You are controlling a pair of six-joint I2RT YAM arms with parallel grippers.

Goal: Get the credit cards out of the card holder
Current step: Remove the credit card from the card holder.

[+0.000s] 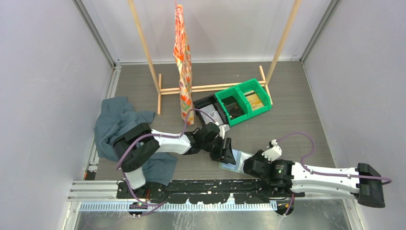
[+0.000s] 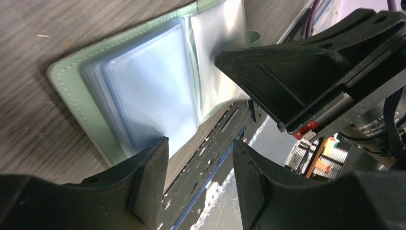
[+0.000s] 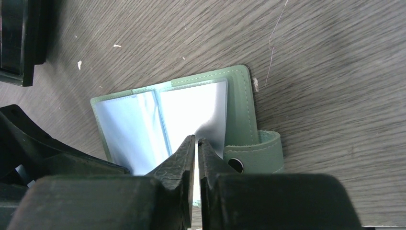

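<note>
Two things are hard to read. From above, the card holder point(image 1: 235, 161) is largely covered by both arms' fingers, with only a pale blue patch showing. Its frosted sleeves point(image 2: 153, 81) also hide whether any cards sit inside.

It lies open and flat on the counter point(image 1: 297, 120), near the front edge between the two arms. The right fingers point(image 3: 187, 151) are closed to a thin slit, tips over the middle of the right-hand sleeve. Whether they pinch it is unclear. The left fingers point(image 2: 154, 167) stand apart holding nothing, one tip at the holder's edge.

The holder is stitched sage-green with glossy see-through pockets and a snap strap point(image 3: 253, 152). The counter is grey wood grain.

Farther back sit green bins point(image 1: 244, 100) and a wooden rack point(image 1: 210, 88) hung with an orange patterned cloth point(image 1: 182, 62). A dark teal cloth point(image 1: 117, 122) lies crumpled at the left.
</note>
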